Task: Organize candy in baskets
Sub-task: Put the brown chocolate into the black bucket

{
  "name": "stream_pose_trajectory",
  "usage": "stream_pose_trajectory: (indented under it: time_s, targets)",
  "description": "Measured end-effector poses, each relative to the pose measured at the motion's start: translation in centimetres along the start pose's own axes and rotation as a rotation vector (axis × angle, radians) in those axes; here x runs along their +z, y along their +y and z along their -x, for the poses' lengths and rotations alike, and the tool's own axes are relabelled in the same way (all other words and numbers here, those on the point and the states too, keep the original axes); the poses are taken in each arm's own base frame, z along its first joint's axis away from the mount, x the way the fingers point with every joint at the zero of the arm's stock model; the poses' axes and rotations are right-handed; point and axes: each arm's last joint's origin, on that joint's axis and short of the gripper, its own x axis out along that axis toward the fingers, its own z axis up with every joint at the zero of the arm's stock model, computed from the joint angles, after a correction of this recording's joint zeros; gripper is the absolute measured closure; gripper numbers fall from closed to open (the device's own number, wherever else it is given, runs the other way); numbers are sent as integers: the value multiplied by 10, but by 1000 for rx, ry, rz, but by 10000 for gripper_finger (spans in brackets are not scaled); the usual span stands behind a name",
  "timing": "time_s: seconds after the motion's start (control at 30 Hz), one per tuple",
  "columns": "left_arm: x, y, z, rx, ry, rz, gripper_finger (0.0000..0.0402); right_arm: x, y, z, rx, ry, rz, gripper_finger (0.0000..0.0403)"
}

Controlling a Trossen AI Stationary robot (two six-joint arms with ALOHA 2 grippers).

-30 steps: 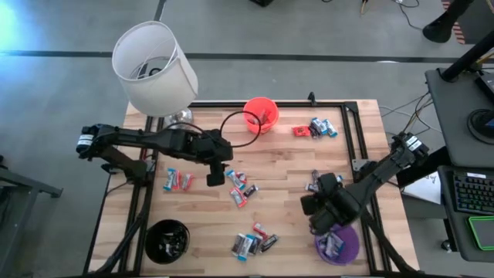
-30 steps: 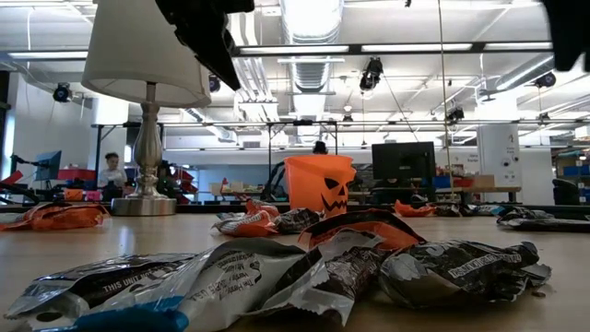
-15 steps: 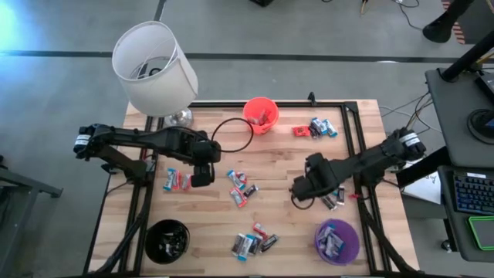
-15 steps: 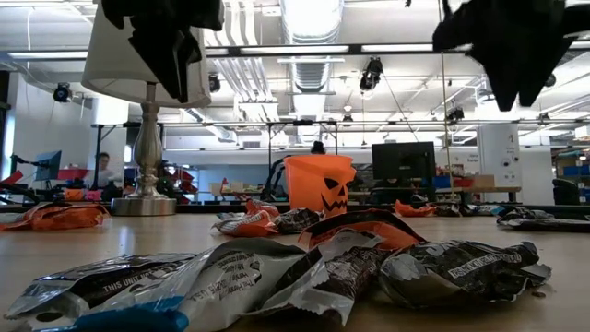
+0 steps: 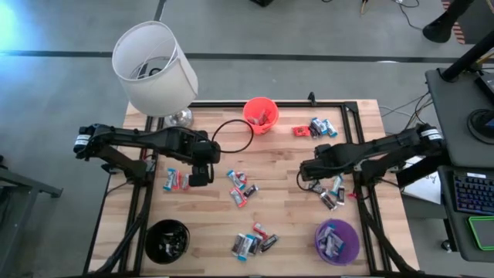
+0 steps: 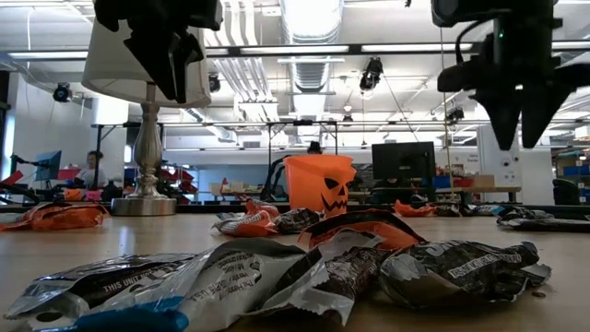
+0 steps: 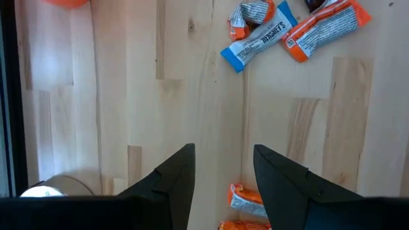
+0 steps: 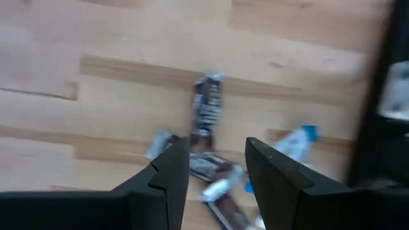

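Wrapped candy lies in loose clusters on the wooden table: left (image 5: 177, 180), centre (image 5: 241, 185), near (image 5: 253, 241), far right (image 5: 316, 128) and right (image 5: 330, 193). The orange basket (image 5: 261, 114) stands at the far edge, the black basket (image 5: 167, 239) near left, and the purple basket (image 5: 337, 241) near right with candy inside. My left gripper (image 5: 198, 177) hovers open above bare wood beside the left cluster (image 7: 246, 204). My right gripper (image 5: 308, 171) hovers open beside the right cluster, over silver and dark candies (image 8: 206, 112). Neither gripper has anything between its fingers.
A white lampshade on a metal lamp (image 5: 154, 69) stands at the far left corner. A black cable loop (image 5: 231, 133) lies near the orange basket. A black metal frame (image 5: 351, 131) borders the table. Bare wood (image 5: 278, 166) shows between the grippers.
My right gripper has swung from above the purple basket toward the far edge and come lower, ending over the right candy cluster, still open and empty. My left gripper has shifted slightly toward the table's left edge and tipped to point more steeply down.
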Motion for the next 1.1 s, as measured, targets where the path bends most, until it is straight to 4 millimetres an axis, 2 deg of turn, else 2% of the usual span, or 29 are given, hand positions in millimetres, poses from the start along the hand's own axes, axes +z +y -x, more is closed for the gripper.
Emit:
stream_pose_trajectory:
  time_s: [0.13,0.2,0.73,0.97,1.1]
  targets:
    - [0,0,0,0,0,-5,260,-1,-1,-9,149,7,-11,259]
    - [0,0,0,0,0,-4,260,-2,-2,-13,168,6,-7,259]
    - [0,0,0,0,-3,6,260,-6,-14,-38,77,14,-38,259]
    - [1,0,0,0,-10,8,260,-8,-14,-55,141,14,-55,259]
    - [1,0,0,0,-10,8,260,-10,-19,-64,117,16,-74,259]
